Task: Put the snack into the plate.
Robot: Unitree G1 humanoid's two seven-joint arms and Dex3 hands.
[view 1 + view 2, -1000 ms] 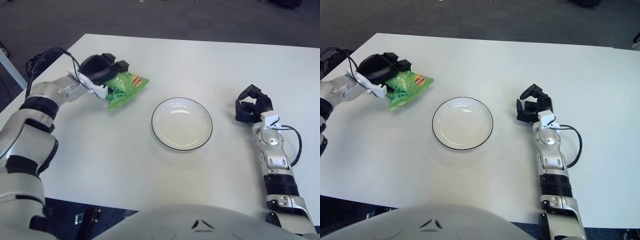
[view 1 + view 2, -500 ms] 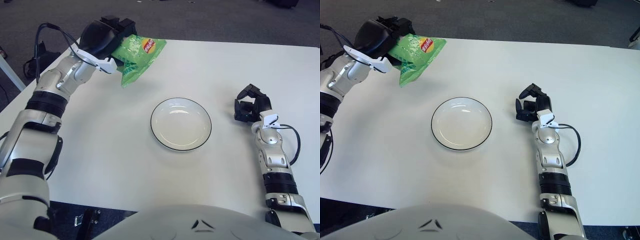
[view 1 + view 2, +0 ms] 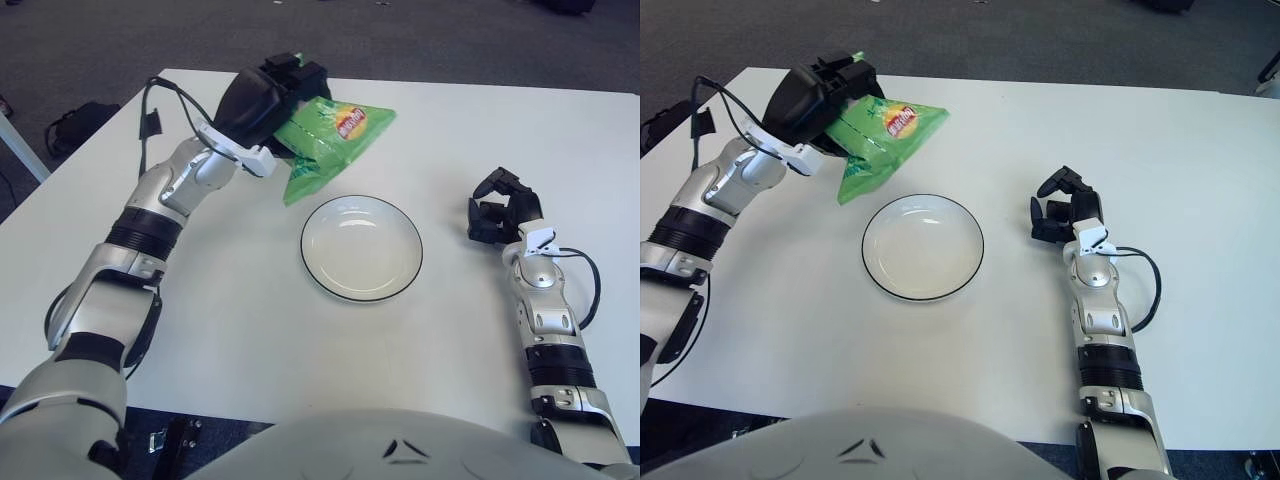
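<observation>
Left eye view was where the relation was seen most plainly: the green snack bag (image 3: 325, 140) was gripped at one end by the left hand (image 3: 262, 100) and was held in the air, its long axis slanted from upper right down to lower left. The plate (image 3: 361, 248) lay on the white table (image 3: 250, 300) just below and to the right of the bag's low corner. The right hand (image 3: 503, 207), fingers curled on nothing, was parked right of the plate.
</observation>
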